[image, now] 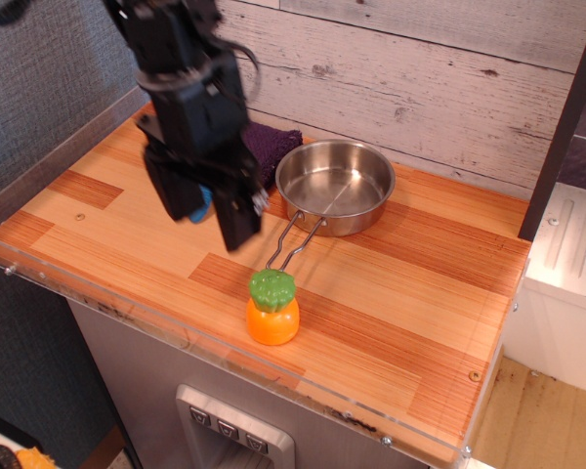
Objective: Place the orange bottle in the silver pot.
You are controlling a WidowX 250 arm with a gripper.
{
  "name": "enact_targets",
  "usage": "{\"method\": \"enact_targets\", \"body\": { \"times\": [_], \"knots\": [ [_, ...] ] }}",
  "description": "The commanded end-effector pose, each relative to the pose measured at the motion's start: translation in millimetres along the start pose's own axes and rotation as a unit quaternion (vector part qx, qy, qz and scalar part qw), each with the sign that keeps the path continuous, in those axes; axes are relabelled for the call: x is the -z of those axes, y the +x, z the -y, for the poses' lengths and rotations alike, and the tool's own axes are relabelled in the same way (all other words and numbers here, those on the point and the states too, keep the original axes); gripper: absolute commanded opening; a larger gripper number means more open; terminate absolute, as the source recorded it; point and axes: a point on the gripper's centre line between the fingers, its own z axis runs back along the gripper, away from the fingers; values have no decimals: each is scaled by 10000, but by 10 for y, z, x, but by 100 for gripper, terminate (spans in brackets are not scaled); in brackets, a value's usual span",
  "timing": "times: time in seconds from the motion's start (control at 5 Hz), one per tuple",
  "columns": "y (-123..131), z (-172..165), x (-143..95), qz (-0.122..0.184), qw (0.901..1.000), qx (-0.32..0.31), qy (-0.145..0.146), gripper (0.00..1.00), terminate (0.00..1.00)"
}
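Near the front edge of the worktop, about midway along it, the orange bottle [272,309] stands upright on the bare wood, green cap up, an easy thing to take from above. Just behind it, the thin wire handle of the silver pot [335,184] points toward the front edge, its tip very close to the cap though I cannot say whether they touch; the pot itself sits toward the back edge, empty and ready to receive the toy. Over the left half of the worktop hangs the gripper [211,213], its two dark fingers spread apart with nothing between them, tilted toward the bottle but not yet over it. A purple cloth [272,147] peeks out behind the arm near the back left corner, and a bit of blue spoon handle [205,203] shows between the fingers, lying on the wood beyond.
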Motion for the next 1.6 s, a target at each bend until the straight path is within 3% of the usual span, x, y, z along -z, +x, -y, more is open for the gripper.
{"method": "enact_targets", "body": {
  "times": [0.0,0.8,1.0,1.4],
  "knots": [
    [-18,319,119,-77,9983,544,213,100,0],
    [78,297,520,-517,9962,482,511,100,0],
    [70,270,489,-446,9969,446,466,0,0],
    [74,226,141,-77,9986,451,267,0,0]
  ]
}}
